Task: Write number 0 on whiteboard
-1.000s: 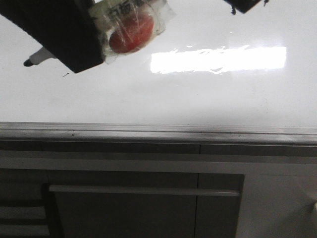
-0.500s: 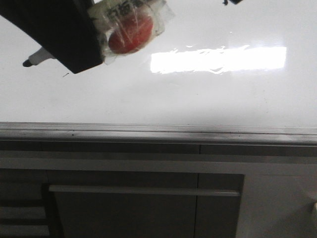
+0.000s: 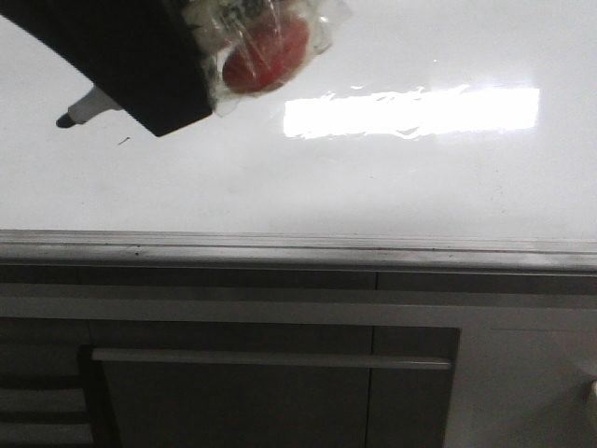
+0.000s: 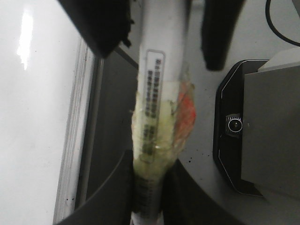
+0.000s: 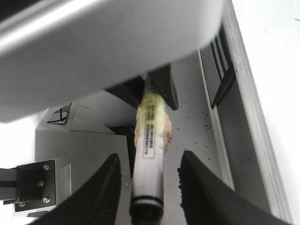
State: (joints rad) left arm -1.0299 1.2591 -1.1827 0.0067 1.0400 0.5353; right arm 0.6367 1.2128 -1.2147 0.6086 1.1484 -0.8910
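Note:
The whiteboard [image 3: 373,187] is glossy white with a bright glare; no number 0 shows on it, only a tiny dark speck [image 3: 123,141]. My left gripper [image 3: 140,65], at the top left of the front view, is shut on a white marker [image 3: 84,110] wrapped in yellowish tape with a red patch [image 3: 266,47]. The marker's black tip points left, well above the board. In the left wrist view the gripper [image 4: 150,164] clamps the marker [image 4: 157,70]. My right gripper [image 5: 150,161] is open; its fingers straddle the marker [image 5: 149,140] without touching it. It is out of the front view.
A silver-grey edge rail [image 3: 298,245] bounds the board's near side. Below it is a grey cabinet front with a bar handle [image 3: 270,358]. The left wrist view shows the right gripper's dark fingers [image 4: 98,23] beside the marker, and a black device [image 4: 234,126].
My left gripper and the marker have shifted a little to the right. The right gripper, seen at the top right edge earlier, has gone out of the front view.

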